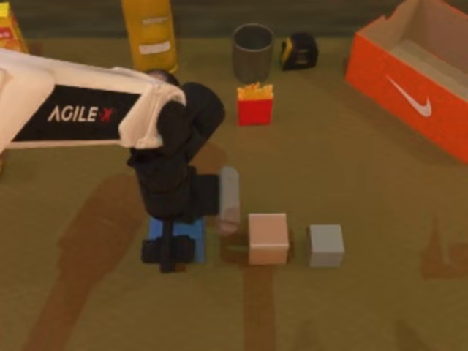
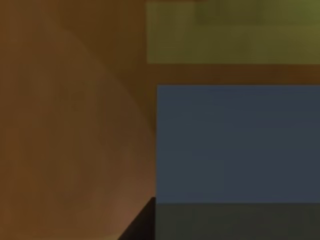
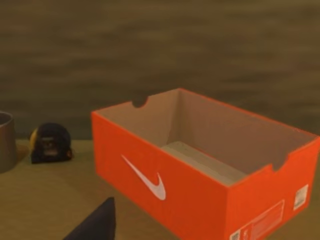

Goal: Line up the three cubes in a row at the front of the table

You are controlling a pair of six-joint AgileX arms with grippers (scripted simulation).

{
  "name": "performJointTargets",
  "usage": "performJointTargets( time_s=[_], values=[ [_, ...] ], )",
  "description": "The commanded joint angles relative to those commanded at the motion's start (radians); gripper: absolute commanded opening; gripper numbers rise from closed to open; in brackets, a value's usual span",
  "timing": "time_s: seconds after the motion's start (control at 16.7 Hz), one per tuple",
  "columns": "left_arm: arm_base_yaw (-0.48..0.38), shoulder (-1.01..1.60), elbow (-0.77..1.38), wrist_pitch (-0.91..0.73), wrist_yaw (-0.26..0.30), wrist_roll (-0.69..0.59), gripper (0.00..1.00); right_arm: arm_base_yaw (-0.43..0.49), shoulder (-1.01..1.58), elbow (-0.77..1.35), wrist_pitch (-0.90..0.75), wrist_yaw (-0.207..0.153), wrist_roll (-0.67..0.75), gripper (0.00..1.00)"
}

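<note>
Top view finds the left end effector (image 1: 170,252) down over the large matte blue cube (image 1: 196,235), leftmost on the olive-brown desk (image 1: 365,307); its finger state cannot be told. Medium pink cube (image 1: 268,238) and small grey-blue cube (image 1: 325,245) sit in line to its right, so the last placement appears underway, and next comes a clean release and lift.

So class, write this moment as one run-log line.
left gripper: over blue cube, at row's left end | pink cube: middle | grey-blue cube: right end | right arm: out of top view

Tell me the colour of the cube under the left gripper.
Blue cube, clearest in the left wrist view; the left gripper covers most of it from above.
</note>
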Motion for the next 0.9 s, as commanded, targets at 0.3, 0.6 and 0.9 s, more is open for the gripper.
performJointTargets(
  time_s=[0.3, 0.6, 0.9],
  values=[
    [0.0, 0.0, 0.0, 0.0, 0.0, 0.0, 0.83, 0.0, 0.0, 0.0, 0.0, 0.0, 0.0, 1.0],
    [0.0, 0.0, 0.0, 0.0, 0.0, 0.0, 1.0, 0.0, 0.0, 0.0, 0.0, 0.0, 0.0, 1.0],
    [0.0, 0.0, 0.0, 0.0, 0.0, 0.0, 1.0, 0.0, 0.0, 0.0, 0.0, 0.0, 0.0, 1.0]
  ],
)
